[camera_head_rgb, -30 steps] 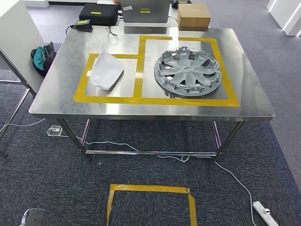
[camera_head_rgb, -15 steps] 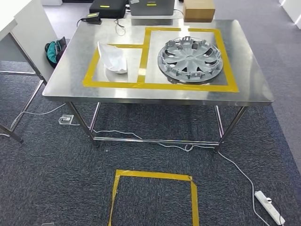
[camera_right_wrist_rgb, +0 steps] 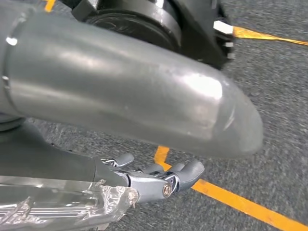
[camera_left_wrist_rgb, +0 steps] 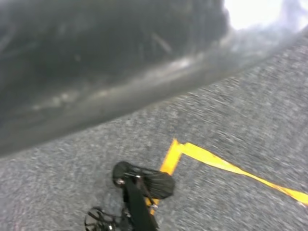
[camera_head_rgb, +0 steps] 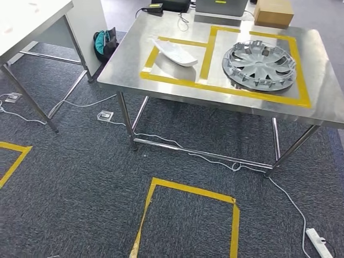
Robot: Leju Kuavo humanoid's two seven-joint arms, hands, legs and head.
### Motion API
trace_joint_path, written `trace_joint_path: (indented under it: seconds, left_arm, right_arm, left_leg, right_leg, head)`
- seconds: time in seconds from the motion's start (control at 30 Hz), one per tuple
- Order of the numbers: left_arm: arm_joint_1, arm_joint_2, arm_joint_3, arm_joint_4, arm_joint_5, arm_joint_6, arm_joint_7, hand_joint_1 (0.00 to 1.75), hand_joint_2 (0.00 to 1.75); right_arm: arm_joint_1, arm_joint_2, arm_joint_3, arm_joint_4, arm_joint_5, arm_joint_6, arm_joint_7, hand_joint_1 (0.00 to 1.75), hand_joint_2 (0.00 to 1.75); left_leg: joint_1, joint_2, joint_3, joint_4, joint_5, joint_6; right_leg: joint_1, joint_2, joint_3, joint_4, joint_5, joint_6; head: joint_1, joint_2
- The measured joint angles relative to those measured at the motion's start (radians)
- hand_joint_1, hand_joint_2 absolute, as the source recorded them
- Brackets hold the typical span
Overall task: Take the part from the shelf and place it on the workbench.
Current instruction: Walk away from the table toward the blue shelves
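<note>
The white part (camera_head_rgb: 175, 52) sits in its yellow box (camera_head_rgb: 174, 79) on the workbench (camera_head_rgb: 121, 75), well away from your right hand (camera_right_wrist_rgb: 156, 180), which hangs empty, fingers apart, ready to fetch; your blurry left hand (camera_left_wrist_rgb: 72, 86) I cannot tell.

Workbench (camera_head_rgb: 121, 75), upper centre of the head view: brushed steel top, showing a dull sheen. Yellow tape (camera_head_rgb: 207, 54) on it: looking smooth, slightly glossy. White part (camera_head_rgb: 175, 51), upper centre: appearing as smooth moulded plastic. Wheel cover (camera_head_rgb: 259, 64), upper right: appearing as silver-grey plastic, satin. Box (camera_head_rgb: 272, 12), top right: matt brown cardboard. Floor (camera_head_rgb: 81, 177), lower half: rough dark carpet.
</note>
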Motion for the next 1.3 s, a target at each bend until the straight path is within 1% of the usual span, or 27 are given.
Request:
trace_joint_path:
  seconds: [0.07, 0.1, 0.17, 0.23, 0.27, 0.3, 0.37, 0.4, 0.43, 0.47, 0.5, 0.57, 0.63, 0.7, 0.73, 0.77, 0.83, 0.87, 0.9, 0.93, 0.97, 1.0, 1.07, 1.13, 1.17, 1.23, 1.3]
  left_arm:
    - [-0.005, 0.0, 0.002, 0.006, -0.005, -0.01, 0.0, 0.0, 0.0]
    - [-0.007, 0.0, 0.002, 0.01, -0.011, -0.02, -0.003, 0.0, 0.0]
    - [-0.008, 0.004, 0.003, 0.022, -0.031, -0.037, -0.014, 0.0, 0.0]
    - [-0.005, 0.011, 0.005, 0.04, -0.051, -0.044, -0.028, 0.0, 0.0]
    - [-0.005, 0.015, 0.006, 0.051, -0.062, -0.043, -0.032, 0.0, 0.0]
    - [-0.006, 0.018, 0.006, 0.061, -0.073, -0.041, -0.035, 0.0, 0.0]
    - [-0.01, 0.02, 0.006, 0.08, -0.096, -0.036, -0.036, 0.0, 0.0]
    - [-0.011, 0.021, 0.006, 0.086, -0.105, -0.034, -0.035, 0.0, 0.0]
    - [-0.011, 0.021, 0.006, 0.091, -0.112, -0.033, -0.034, 0.0, 0.0]
    - [-0.009, 0.021, 0.006, 0.093, -0.119, -0.034, -0.033, 0.0, 0.0]
    - [-0.006, 0.021, 0.006, 0.094, -0.127, -0.036, -0.031, 0.0, 0.0]
    - [-0.004, 0.019, 0.006, 0.094, -0.148, -0.043, -0.029, 0.0, 0.0]
    - [-0.004, 0.015, 0.005, 0.093, -0.172, -0.05, -0.028, 0.0, 0.0]
    - [0.001, 0.01, 0.004, 0.09, -0.196, -0.054, -0.022, 0.0, 0.0]
    - [0.005, 0.006, 0.004, 0.086, -0.207, -0.055, -0.019, 0.0, 0.0]
    - [0.008, 0.002, 0.004, 0.08, -0.216, -0.056, -0.016, 0.0, 0.0]
    - [0.009, -0.009, 0.004, 0.065, -0.234, -0.061, -0.015, 0.0, 0.0]
    - [0.009, -0.015, 0.004, 0.057, -0.244, -0.064, -0.015, 0.0, 0.0]
    - [0.01, -0.02, 0.004, 0.05, -0.253, -0.067, -0.016, 0.0, 0.0]
    - [0.012, -0.025, 0.004, 0.043, -0.261, -0.069, -0.017, 0.0, 0.0]
    - [0.015, -0.029, 0.004, 0.035, -0.268, -0.072, -0.017, 0.0, 0.0]
    - [0.018, -0.033, 0.004, 0.028, -0.273, -0.073, -0.018, 0.0, 0.0]
    - [0.02, -0.041, 0.004, 0.013, -0.277, -0.074, -0.018, 0.0, 0.0]
    - [0.021, -0.048, 0.004, -0.005, -0.279, -0.081, -0.018, 0.0, 0.0]
    - [0.022, -0.053, 0.004, -0.016, -0.282, -0.087, -0.018, 0.0, 0.0]
    - [0.029, -0.064, 0.007, -0.04, -0.287, -0.106, -0.017, 0.0, 0.0]
    - [0.033, -0.077, 0.016, -0.067, -0.282, -0.129, -0.015, 0.0, 0.0]
  right_arm:
    - [-0.005, 0.0, -0.004, 0.002, 0.016, 0.002, -0.01, 0.0, 0.0]
    - [-0.008, 0.0, -0.008, 0.004, 0.029, 0.005, -0.017, 0.0, 0.0]
    - [-0.018, 0.001, -0.019, 0.012, 0.055, 0.012, -0.034, 0.0, 0.0]
    - [-0.028, 0.002, -0.033, 0.021, 0.074, 0.018, -0.049, 0.0, 0.0]
    - [-0.031, 0.003, -0.04, 0.024, 0.081, 0.019, -0.054, 0.0, 0.0]
    - [-0.033, 0.004, -0.046, 0.027, 0.084, 0.019, -0.057, 0.0, 0.0]
    - [-0.031, 0.004, -0.052, 0.029, 0.077, 0.018, -0.052, 0.0, 0.0]
    - [-0.028, 0.004, -0.053, 0.029, 0.066, 0.017, -0.043, 0.0, 0.0]
    - [-0.024, 0.004, -0.052, 0.029, 0.051, 0.016, -0.032, 0.0, 0.0]
    - [-0.02, 0.004, -0.051, 0.027, 0.034, 0.015, -0.019, 0.0, 0.0]
    - [-0.014, 0.004, -0.047, 0.024, 0.018, 0.015, -0.005, 0.0, 0.0]
    - [0.0, 0.004, -0.035, 0.014, -0.009, 0.014, 0.016, 0.0, 0.0]
    - [0.011, 0.004, -0.022, 0.003, -0.03, 0.014, 0.029, 0.0, 0.0]
    - [0.018, 0.004, -0.008, -0.01, -0.05, 0.012, 0.039, 0.0, 0.0]
    - [0.02, 0.004, -0.001, -0.017, -0.06, 0.01, 0.045, 0.0, 0.0]
    - [0.023, 0.004, 0.006, -0.024, -0.07, 0.007, 0.051, 0.0, 0.0]
    - [0.035, 0.004, 0.016, -0.034, -0.087, 0.002, 0.064, 0.0, 0.0]
    - [0.042, 0.004, 0.021, -0.038, -0.094, 0.001, 0.07, 0.0, 0.0]
    - [0.049, 0.004, 0.025, -0.041, -0.099, 0.0, 0.076, 0.0, 0.0]
    - [0.055, 0.004, 0.029, -0.045, -0.104, -0.001, 0.081, 0.0, 0.0]
    - [0.058, 0.004, 0.033, -0.048, -0.107, -0.002, 0.086, 0.0, 0.0]
    - [0.06, 0.004, 0.037, -0.052, -0.109, -0.002, 0.089, 0.0, 0.0]
    - [0.063, 0.004, 0.043, -0.058, -0.11, -0.003, 0.091, 0.0, 0.0]
    - [0.064, 0.004, 0.048, -0.062, -0.106, -0.001, 0.086, 0.0, 0.0]
    - [0.063, 0.004, 0.049, -0.062, -0.099, 0.0, 0.081, 0.0, 0.0]
    - [0.059, 0.004, 0.049, -0.062, -0.082, 0.001, 0.067, 0.0, 0.0]
    - [0.053, 0.004, 0.047, -0.062, -0.065, 0.004, 0.054, 0.0, 0.0]
  left_leg:
    - [-0.004, -0.024, -0.023, 0.0, 0.026, -0.004]
    - [-0.005, -0.035, -0.032, -0.001, 0.04, -0.007]
    - [-0.007, -0.055, -0.044, -0.008, 0.067, -0.016]
    - [-0.007, -0.062, -0.056, -0.01, 0.075, -0.027]
    - [-0.009, -0.047, -0.066, 0.006, 0.052, -0.033]
    - [-0.008, -0.025, -0.079, 0.043, 0.011, -0.039]
    - [-0.003, 0.018, -0.111, 0.17, -0.087, -0.053]
    - [0.003, 0.026, -0.122, 0.234, -0.111, -0.06]
    - [0.008, 0.031, -0.123, 0.276, -0.111, -0.066]
    - [0.014, 0.035, -0.11, 0.286, -0.092, -0.071]
    - [0.018, 0.043, -0.08, 0.258, -0.066, -0.074]
    - [0.019, 0.086, 0.019, 0.123, -0.038, -0.076]
    - [0.012, 0.123, 0.088, 0.011, -0.047, -0.063]
    - [0.008, 0.113, 0.096, -0.018, -0.058, -0.043]
    - [0.01, 0.101, 0.093, -0.021, -0.057, -0.036]
    - [0.013, 0.09, 0.09, -0.024, -0.056, -0.026]
    - [0.017, 0.066, 0.083, -0.026, -0.048, -0.012]
    - [0.016, 0.052, 0.078, -0.025, -0.044, -0.007]
    - [0.015, 0.039, 0.074, -0.025, -0.041, -0.004]
    - [0.014, 0.025, 0.071, -0.024, -0.037, -0.004]
    - [0.014, 0.011, 0.068, -0.024, -0.034, -0.005]
    - [0.014, -0.002, 0.067, -0.023, -0.03, -0.007]
    - [0.013, -0.03, 0.062, -0.019, -0.025, -0.014]
    - [0.012, -0.052, 0.052, -0.014, -0.018, -0.024]
    - [0.013, -0.061, 0.045, -0.013, -0.015, -0.031]
    - [0.017, -0.068, 0.032, -0.009, -0.009, -0.043]
    - [0.017, -0.028, 0.005, 0.039, -0.044, -0.05]
  right_leg:
    - [0.008, 0.043, 0.112, -0.155, 0.026, -0.026]
    - [0.01, 0.062, 0.153, -0.22, 0.024, -0.03]
    - [0.01, 0.067, 0.177, -0.281, 0.015, -0.028]
    - [0.004, 0.043, 0.157, -0.284, 0.031, -0.03]
    - [0.002, 0.029, 0.148, -0.287, 0.04, -0.035]
    - [-0.002, 0.014, 0.139, -0.289, 0.049, -0.041]
    - [0.0, -0.019, 0.124, -0.289, 0.061, -0.046]
    - [0.0, -0.037, 0.117, -0.288, 0.066, -0.045]
    - [0.0, -0.054, 0.11, -0.286, 0.071, -0.043]
    - [-0.001, -0.069, 0.101, -0.284, 0.076, -0.04]
    - [-0.002, -0.083, 0.097, -0.282, 0.08, -0.036]
    - [-0.002, -0.108, 0.088, -0.275, 0.086, -0.027]
    - [0.0, -0.133, 0.083, -0.267, 0.091, -0.016]
    - [0.001, -0.153, 0.082, -0.263, 0.094, -0.005]
    - [-0.001, -0.143, 0.078, -0.257, 0.088, 0.001]
    - [-0.003, -0.116, 0.07, -0.238, 0.072, 0.006]
    - [-0.008, -0.045, 0.026, -0.136, 0.01, 0.016]
    - [-0.009, -0.023, -0.003, -0.063, -0.025, 0.018]
    - [-0.009, -0.015, -0.03, 0.001, -0.048, 0.019]
    - [-0.009, -0.012, -0.044, 0.035, -0.054, 0.019]
    - [-0.009, -0.01, -0.039, 0.029, -0.04, 0.019]
    - [-0.01, -0.005, -0.016, -0.015, -0.011, 0.017]
    - [-0.014, 0.034, 0.063, -0.163, 0.05, 0.014]
    - [-0.018, 0.071, 0.106, -0.253, 0.066, 0.01]
    - [-0.017, 0.075, 0.107, -0.261, 0.061, 0.007]
    - [-0.017, 0.053, 0.105, -0.26, 0.067, -0.006]
    - [-0.018, 0.027, 0.103, -0.263, 0.077, -0.02]
  head:
    - [-0.001, 0.0]
    - [-0.001, 0.0]
    - [0.002, 0.0]
    - [0.004, 0.0]
    - [0.0, 0.0]
    - [-0.004, 0.0]
    - [-0.011, 0.0]
    - [-0.011, 0.0]
    - [-0.01, 0.0]
    - [-0.01, 0.0]
    - [-0.011, 0.0]
    - [-0.011, 0.0]
    - [-0.011, 0.0]
    - [-0.011, 0.0]
    - [-0.01, 0.0]
    - [-0.009, 0.0]
    - [-0.004, 0.0]
    - [-0.003, 0.0]
    - [-0.002, 0.0]
    - [-0.001, 0.0]
    - [-0.001, 0.0]
    - [-0.001, 0.0]
    - [-0.001, 0.0]
    - [-0.002, 0.0]
    - [-0.002, 0.0]
    - [-0.002, 0.0]
    - [-0.007, 0.0]
